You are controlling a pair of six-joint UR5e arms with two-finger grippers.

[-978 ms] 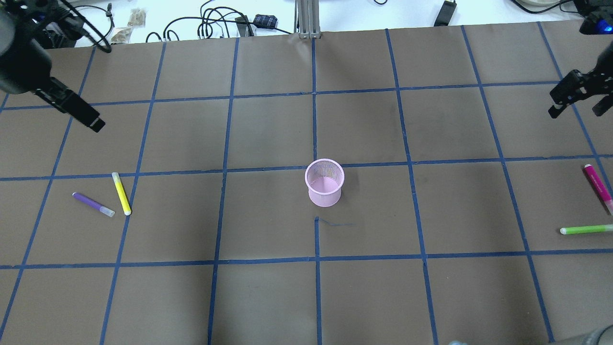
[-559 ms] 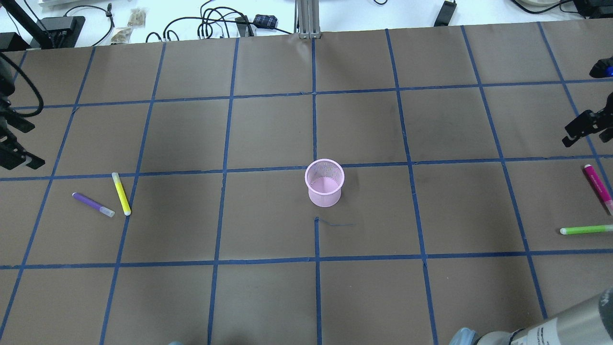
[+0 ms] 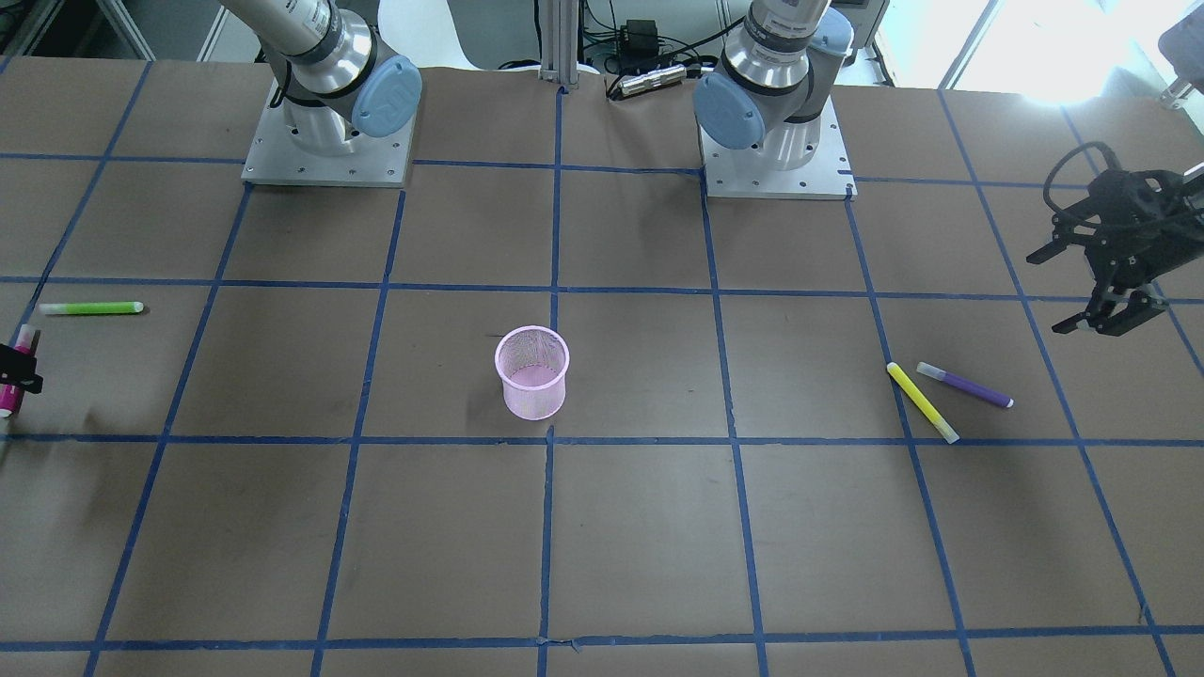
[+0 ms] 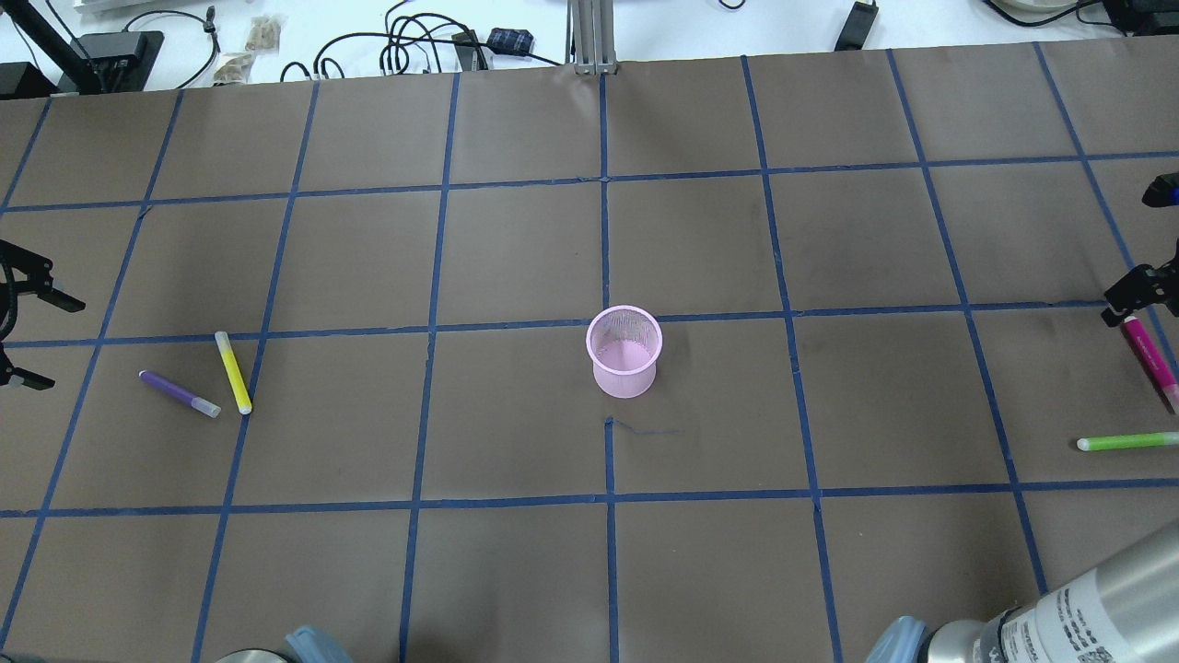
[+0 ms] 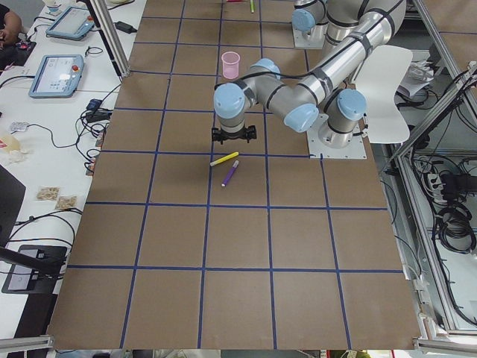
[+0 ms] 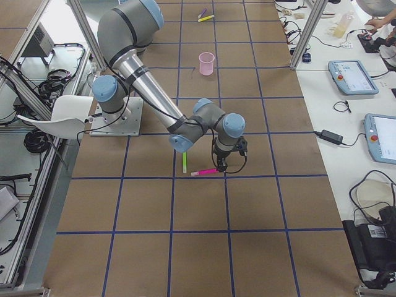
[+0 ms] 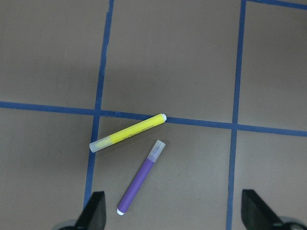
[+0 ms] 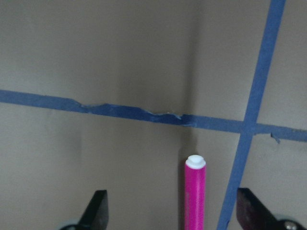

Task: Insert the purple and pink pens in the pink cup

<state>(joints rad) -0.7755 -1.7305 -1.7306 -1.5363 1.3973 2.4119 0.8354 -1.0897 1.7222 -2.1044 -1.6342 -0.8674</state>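
Left gripper (image 7: 175, 211) hangs clear of the table (image 4: 516, 571), fingers (image 7: 96, 213) spread wide and gripping nothing. In its wrist view the purple pen (image 7: 141, 177) lies flat inside the finger span. It is off-centre, with its rounded end just beside the finger on that view's left side and its clear cap angled away past the fingertips. There is open room on the pen's other side, up to the opposite finger. The yellow pen (image 7: 128, 132) lies beyond the purple cap, near it but not touching, with one tip at a blue tape line (image 7: 201, 122). Right gripper (image 8: 172, 213) sits low, fingers (image 8: 98, 213) also spread. The pink pen (image 8: 194, 191) runs lengthwise between them and touches neither. It lies somewhat nearer the finger on that view's right side, its white end cap just past the fingertips. The green pen (image 4: 1126, 441) lies outside that span, near the pink pen's far end. The pink cup (image 4: 625, 352) stands upright at mid-table, mouth up, well apart from both grippers, with a wide stretch of bare gridded paper on each side. In the side views the paper runs on for several squares past each gripper toward the table ends.
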